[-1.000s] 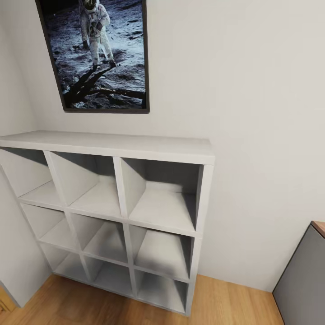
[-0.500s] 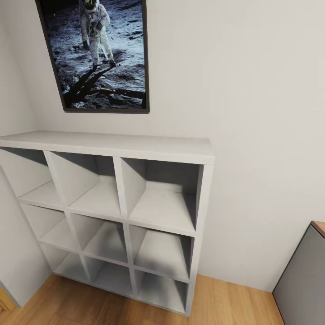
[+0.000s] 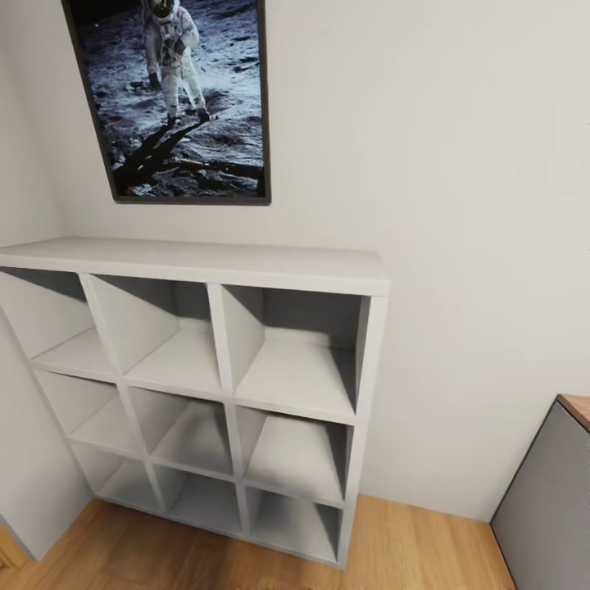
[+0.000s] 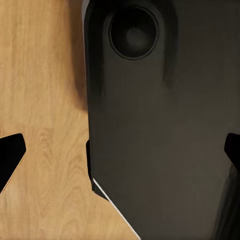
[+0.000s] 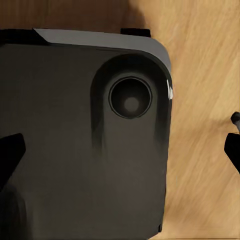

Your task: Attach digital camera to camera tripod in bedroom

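The astronaut poster (image 3: 176,98) runs off the top edge; the grey cabinet (image 3: 545,508) off the right.

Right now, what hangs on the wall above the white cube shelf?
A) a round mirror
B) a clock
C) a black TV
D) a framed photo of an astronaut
D: the head view shows a dark-framed photo of an astronaut on grey rocky ground, hanging above the shelf.

No words, numbers or brand marks can be read anywhere here. The poster (image 3: 176,98) on the wall carries an astronaut picture but no lettering, and the shelf (image 3: 205,270) below it is unmarked.
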### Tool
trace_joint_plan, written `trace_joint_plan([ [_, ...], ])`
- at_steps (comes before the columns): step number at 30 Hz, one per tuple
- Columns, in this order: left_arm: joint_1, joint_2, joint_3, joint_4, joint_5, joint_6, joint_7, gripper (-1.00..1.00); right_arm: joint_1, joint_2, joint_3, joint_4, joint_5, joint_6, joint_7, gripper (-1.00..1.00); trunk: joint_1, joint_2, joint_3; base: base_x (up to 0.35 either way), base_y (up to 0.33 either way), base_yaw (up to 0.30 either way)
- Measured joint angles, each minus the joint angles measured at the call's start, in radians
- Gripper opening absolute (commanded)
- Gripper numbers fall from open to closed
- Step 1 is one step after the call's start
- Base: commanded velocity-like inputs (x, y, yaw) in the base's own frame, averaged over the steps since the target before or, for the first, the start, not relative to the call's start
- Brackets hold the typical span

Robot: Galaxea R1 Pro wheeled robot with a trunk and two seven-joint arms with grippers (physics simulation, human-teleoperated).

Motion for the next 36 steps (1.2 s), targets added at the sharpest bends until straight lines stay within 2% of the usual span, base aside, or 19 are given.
trace_joint_plan([
  [18,-0.004,0.006,0.003,-0.009,0.004,0.000,-0.003,1.00,-0.009,-0.003,0.002,-0.008,0.000,-0.035,-0.002,1.00,0.000,0.000,-0.013,-0.140,0.249,-0.238],
  [25,-0.005,0.008,0.008,-0.027,0.007,-0.026,-0.004,1.00,-0.009,-0.002,0.003,-0.008,0.001,-0.039,-0.001,1.00,0.000,0.000,-0.019,-0.137,0.263,-0.253],
  [36,-0.005,0.009,0.021,-0.043,0.028,-0.035,-0.006,1.00,-0.009,-0.002,0.004,-0.008,0.002,-0.040,-0.001,1.00,0.000,0.000,-0.027,-0.131,0.266,-0.254],
])
